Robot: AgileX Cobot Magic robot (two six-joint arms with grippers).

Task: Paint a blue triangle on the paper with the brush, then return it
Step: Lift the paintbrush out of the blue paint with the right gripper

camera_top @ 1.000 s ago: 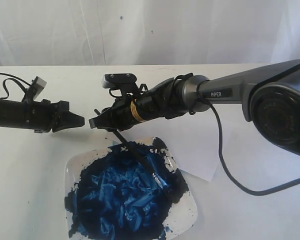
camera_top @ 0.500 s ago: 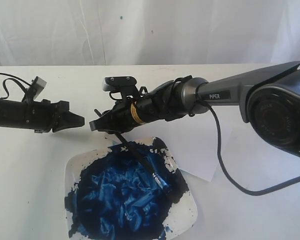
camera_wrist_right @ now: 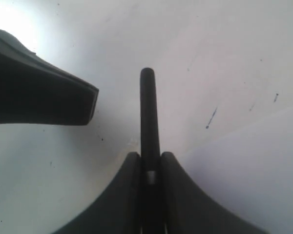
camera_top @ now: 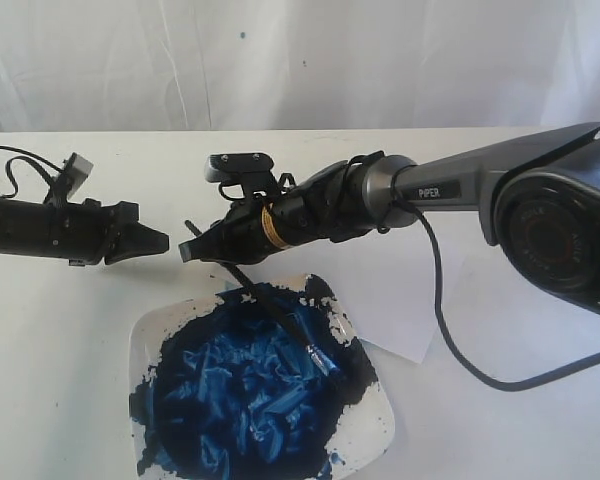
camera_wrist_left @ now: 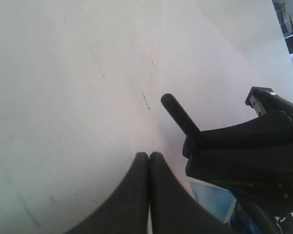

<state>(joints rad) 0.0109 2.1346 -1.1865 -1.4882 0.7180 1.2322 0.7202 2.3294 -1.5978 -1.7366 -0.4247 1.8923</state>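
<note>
The brush [camera_top: 278, 312] slants from my right gripper [camera_top: 189, 250] down into the dark-blue paint, its silver ferrule [camera_top: 321, 361] lying low over the paint mass. The right gripper is shut on the black handle [camera_wrist_right: 147, 109], whose end sticks out past the fingertips [camera_wrist_right: 132, 163]. My left gripper [camera_top: 164, 241] is shut on nothing, its tip a short way left of the right one and apart from it. From the left wrist the handle end [camera_wrist_left: 178, 114] shows beside the right gripper's body [camera_wrist_left: 244, 156]. The paper [camera_top: 412, 305] lies partly under the right arm. No blue triangle is in view.
A white square plate [camera_top: 372, 432] heaped with dark-blue paint [camera_top: 245, 395] sits at the front middle of the white table. A black cable [camera_top: 450, 345] loops from the right arm over the paper. A white curtain hangs behind.
The right wrist has dipped very slightly, and the handle's free end has shifted a little. The bristle end stays in the paint. The left arm has not moved.
</note>
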